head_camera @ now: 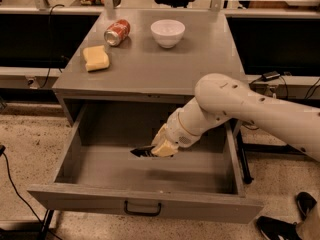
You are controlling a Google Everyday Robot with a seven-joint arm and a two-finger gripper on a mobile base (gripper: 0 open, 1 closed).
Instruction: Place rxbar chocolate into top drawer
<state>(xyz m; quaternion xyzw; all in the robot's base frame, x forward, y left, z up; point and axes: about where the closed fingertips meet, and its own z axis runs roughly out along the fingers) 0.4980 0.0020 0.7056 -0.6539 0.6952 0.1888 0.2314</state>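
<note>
Inside the open top drawer (90,200), the claw (156,150) is letting go of rxbar chocolate (141,152), lettering unreadable.

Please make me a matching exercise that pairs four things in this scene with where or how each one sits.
Things:
1. red soda can
2. white bowl
3. yellow sponge
4. gripper

Places:
A. down inside the open top drawer
B. upright, at the back middle of the cabinet top
C. lying on its side, at the back left of the cabinet top
D. lying flat near the left edge, in front of the can

Pairs: 1-C, 2-B, 3-D, 4-A
</note>
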